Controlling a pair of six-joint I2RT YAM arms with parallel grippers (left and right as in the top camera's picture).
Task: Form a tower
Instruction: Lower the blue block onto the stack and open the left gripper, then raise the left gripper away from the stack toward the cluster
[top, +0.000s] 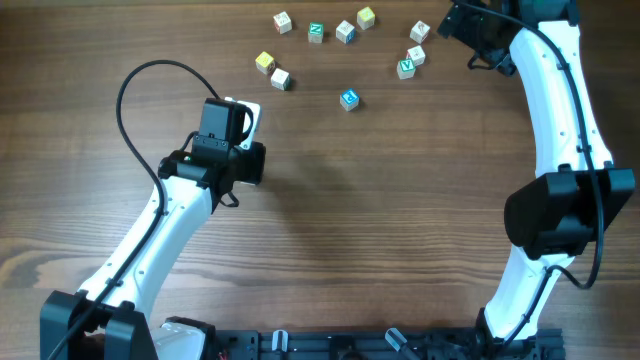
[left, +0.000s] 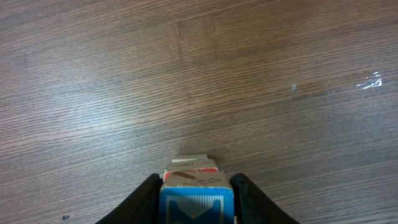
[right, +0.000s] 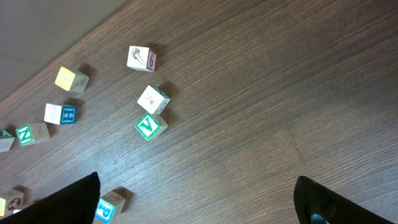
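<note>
While the tower (left: 196, 186), standing on the counter (left: 186, 74), is being flanked closely by the left fingers (left: 142, 206), actual grip cannot be told; light and tippy, it is best being clasped low. Right fingers (right: 68, 202) are being held wide, empty.

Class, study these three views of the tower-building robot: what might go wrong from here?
The left gripper closely flanks the tower; pulling away askew may drag the blue-faced cube off. The red-marked cubes beyond it look slightly offset, so the tower may lean or topple once released.
</note>
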